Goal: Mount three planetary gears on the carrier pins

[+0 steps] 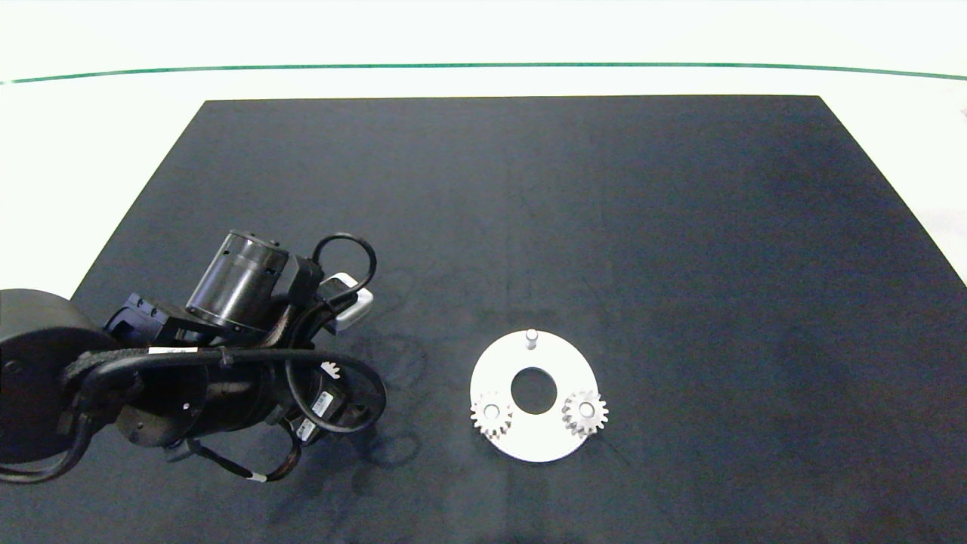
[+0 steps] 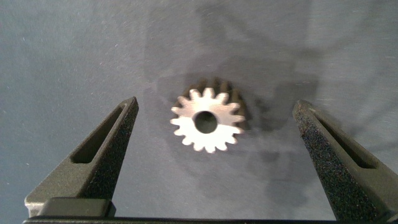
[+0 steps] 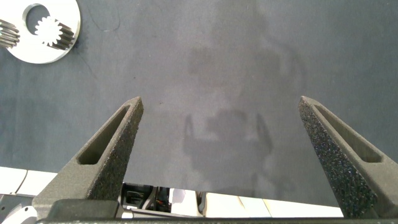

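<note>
- The left arm reaches in low over the near left part of the dark tabletop (image 1: 529, 189), its left claw (image 2: 214, 134) spread wide and holding nothing.
- The wrist camera shows a third planetary gear (image 2: 208, 120) lying flat on the mat between the two grey fingers (image 2: 115, 140), apart from both of them, its round centre hole facing up.
- In the head view that loose gear (image 1: 330, 369) shows only as a toothed sliver beneath the arm's body and cables, well to the left of the white disc (image 1: 529, 442).
- The disc lies flat near the middle of the tabletop, a large hole at its centre.
- Two planetary gears sit on the disc's near pins: one on the near-left side (image 1: 491, 413), one on the near-right side (image 1: 585, 412), the latter's teeth overhanging the disc's rim.
- The far carrier pin (image 1: 532, 338) stands bare and upright at the disc's far edge.
- The right claw (image 3: 221, 140), seen only in its own wrist view, hangs wide open and empty above bare mat, with the disc (image 3: 62, 46) and a mounted gear (image 3: 51, 32) well away from it.
- A green line (image 1: 483, 66) crosses the pale surface beyond the mat.
</note>
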Controlling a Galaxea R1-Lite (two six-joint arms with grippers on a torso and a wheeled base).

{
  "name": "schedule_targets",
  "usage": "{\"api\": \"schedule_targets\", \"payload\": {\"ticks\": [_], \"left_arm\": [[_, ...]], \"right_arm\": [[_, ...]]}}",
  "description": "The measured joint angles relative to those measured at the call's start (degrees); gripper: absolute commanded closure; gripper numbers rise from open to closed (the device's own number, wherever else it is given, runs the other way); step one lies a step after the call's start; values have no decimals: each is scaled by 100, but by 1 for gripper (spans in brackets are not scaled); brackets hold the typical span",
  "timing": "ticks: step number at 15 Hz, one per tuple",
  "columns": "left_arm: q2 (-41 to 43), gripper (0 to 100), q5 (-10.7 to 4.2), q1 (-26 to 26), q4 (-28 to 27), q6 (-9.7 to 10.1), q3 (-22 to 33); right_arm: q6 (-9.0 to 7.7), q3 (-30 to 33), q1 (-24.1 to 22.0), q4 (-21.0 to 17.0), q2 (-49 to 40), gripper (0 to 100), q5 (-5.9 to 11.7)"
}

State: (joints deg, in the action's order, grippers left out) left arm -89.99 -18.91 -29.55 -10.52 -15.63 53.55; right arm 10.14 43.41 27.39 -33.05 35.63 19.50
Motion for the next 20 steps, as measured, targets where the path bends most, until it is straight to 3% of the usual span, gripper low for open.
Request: {"api": "schedule_targets", "payload": {"ticks": [5, 12, 20], "left_arm": [[-24, 6, 76, 325, -11, -22, 9], [-15, 20, 124, 288, -39, 17, -41], [-48, 36, 201, 84, -61, 271, -44]], "right_arm": [[0, 0, 0, -7, -2, 0, -2], [0, -28, 2, -7, -2, 0, -2], [29, -35, 0, -7, -2, 0, -2]]}}
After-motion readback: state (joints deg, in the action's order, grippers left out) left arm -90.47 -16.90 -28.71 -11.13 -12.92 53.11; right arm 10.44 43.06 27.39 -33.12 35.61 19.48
